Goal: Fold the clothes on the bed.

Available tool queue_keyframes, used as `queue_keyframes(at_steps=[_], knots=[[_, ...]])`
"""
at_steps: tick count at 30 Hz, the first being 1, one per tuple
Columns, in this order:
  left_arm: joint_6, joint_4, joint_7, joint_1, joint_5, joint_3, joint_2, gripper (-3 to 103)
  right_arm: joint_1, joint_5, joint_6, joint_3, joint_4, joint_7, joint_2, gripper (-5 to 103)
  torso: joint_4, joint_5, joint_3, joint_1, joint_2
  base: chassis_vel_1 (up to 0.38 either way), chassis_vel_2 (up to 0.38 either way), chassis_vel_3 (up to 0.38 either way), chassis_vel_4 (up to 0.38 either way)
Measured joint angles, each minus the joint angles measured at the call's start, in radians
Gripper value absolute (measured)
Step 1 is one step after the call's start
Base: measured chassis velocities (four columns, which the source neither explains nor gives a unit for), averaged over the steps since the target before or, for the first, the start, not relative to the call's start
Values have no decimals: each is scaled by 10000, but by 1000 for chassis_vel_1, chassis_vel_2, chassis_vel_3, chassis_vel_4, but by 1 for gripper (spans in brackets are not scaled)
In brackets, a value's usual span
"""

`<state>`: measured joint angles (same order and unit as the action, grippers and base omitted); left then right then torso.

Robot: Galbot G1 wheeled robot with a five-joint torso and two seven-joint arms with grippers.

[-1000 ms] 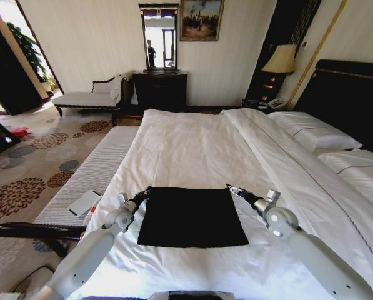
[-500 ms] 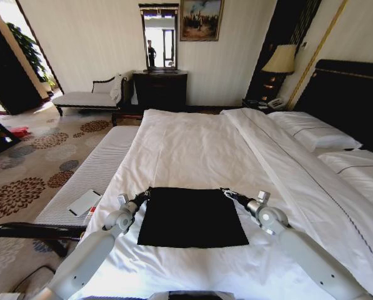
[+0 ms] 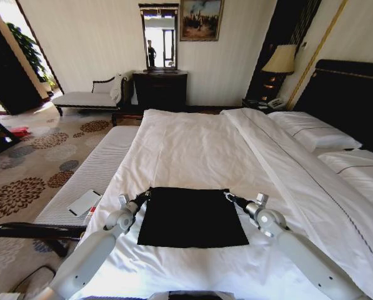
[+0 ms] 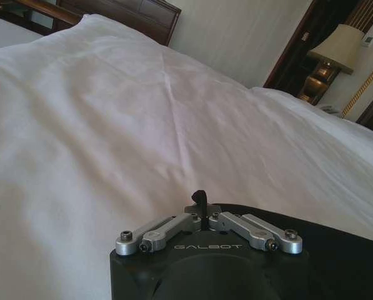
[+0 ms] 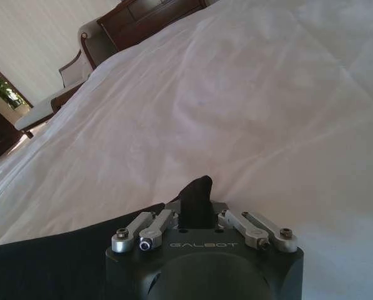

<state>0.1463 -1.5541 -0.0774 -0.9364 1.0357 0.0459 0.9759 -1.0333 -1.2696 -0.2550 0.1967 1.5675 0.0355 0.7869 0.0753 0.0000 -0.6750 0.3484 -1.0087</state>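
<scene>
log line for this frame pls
left gripper: shut on black T-shirt, far left corner | right gripper: closing on far right corner | shirt flat on bed

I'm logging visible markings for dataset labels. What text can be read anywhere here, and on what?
"GALBOT" on the left gripper housing, left wrist view.
"GALBOT" on the right gripper housing, right wrist view.
The black T-shirt shows no lettering.
The framed painting carries nothing readable.

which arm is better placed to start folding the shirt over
Neither clearly. The left end effector pinches the black T-shirt at its far left corner, the right end effector is still closing on its far right corner; likely both together.
</scene>
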Motion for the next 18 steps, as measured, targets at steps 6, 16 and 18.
queue_keyframes(at_steps=[6,16,18], knots=[[5,-4,-28,59,14,0,1,0,35,5,115,-30,0,38,44,3,-1,0,0,0,-1,0,0,0,0],[0,-407,-246,98,105,73,-46,0,-249,-93,348,522,581,145,154,1,0,0,0,-1,0,0,0,0,0],[-24,-586,-319,68,139,117,-100,0,-367,-148,392,784,812,191,136,1,-1,1,0,0,0,0,0,0,0]])
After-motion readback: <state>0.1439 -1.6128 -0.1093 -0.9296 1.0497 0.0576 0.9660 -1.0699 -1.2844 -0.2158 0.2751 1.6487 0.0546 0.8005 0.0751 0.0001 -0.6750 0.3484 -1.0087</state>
